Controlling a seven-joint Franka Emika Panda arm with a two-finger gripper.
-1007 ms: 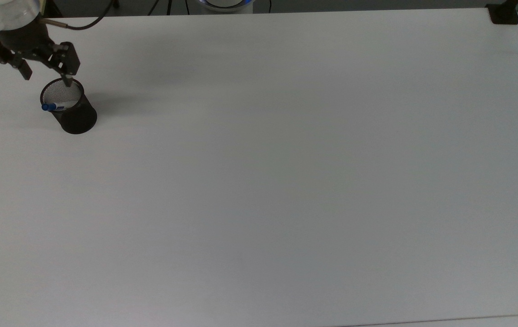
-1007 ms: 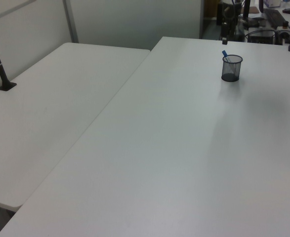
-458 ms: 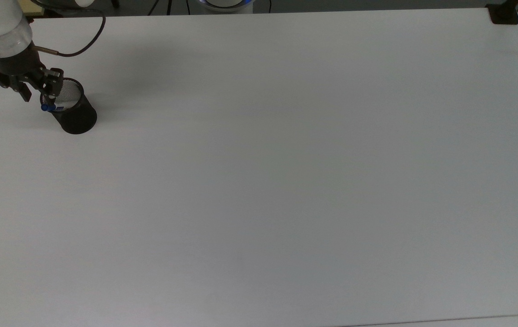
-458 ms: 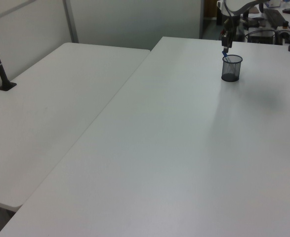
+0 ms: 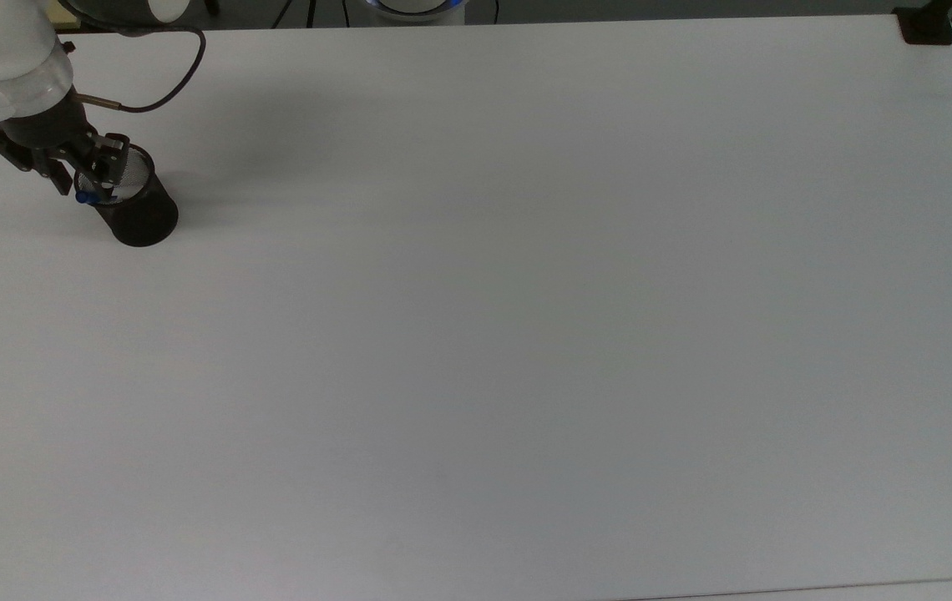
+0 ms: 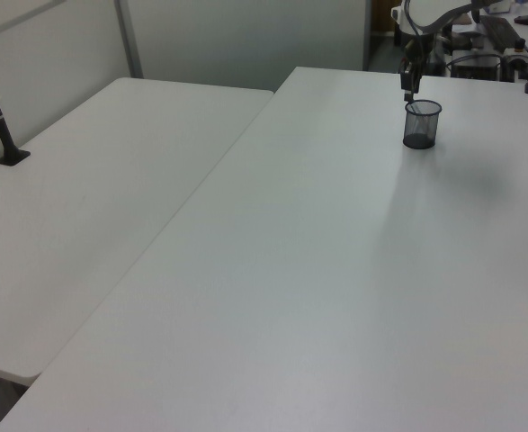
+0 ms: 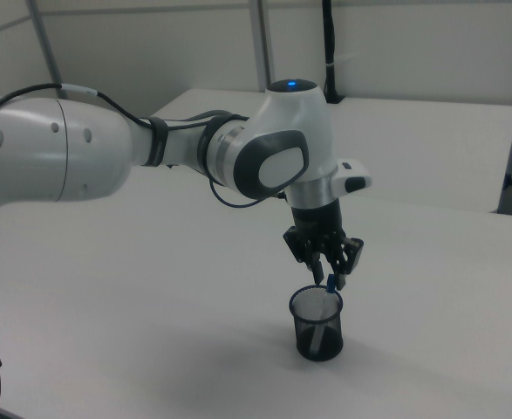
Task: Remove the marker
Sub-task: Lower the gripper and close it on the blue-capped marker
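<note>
A black mesh cup [image 5: 138, 219] stands near the far left corner of the white table [image 5: 526, 292] in the top view. The marker [image 5: 85, 199] leans inside it, its blue cap poking over the rim. Through the mesh in the right view I see the white barrel of the marker [image 7: 326, 307]. My gripper [image 5: 88, 187] hangs straight above the cup's rim, open, with its fingers on either side of the cap. In the right view the gripper [image 7: 331, 276] points down and its tips reach the cap's height. The left view has the gripper [image 6: 409, 83] just above the cup [image 6: 422, 124].
A black cable [image 5: 167, 83] loops from my wrist over the table's far left corner. A black clamp [image 5: 927, 25] sits at the top view's far right corner. A second white table [image 6: 93, 198] adjoins on the left view's left.
The gripper has come down from above the cup's far side to the marker's cap at the rim. The cup and marker have stayed put.
</note>
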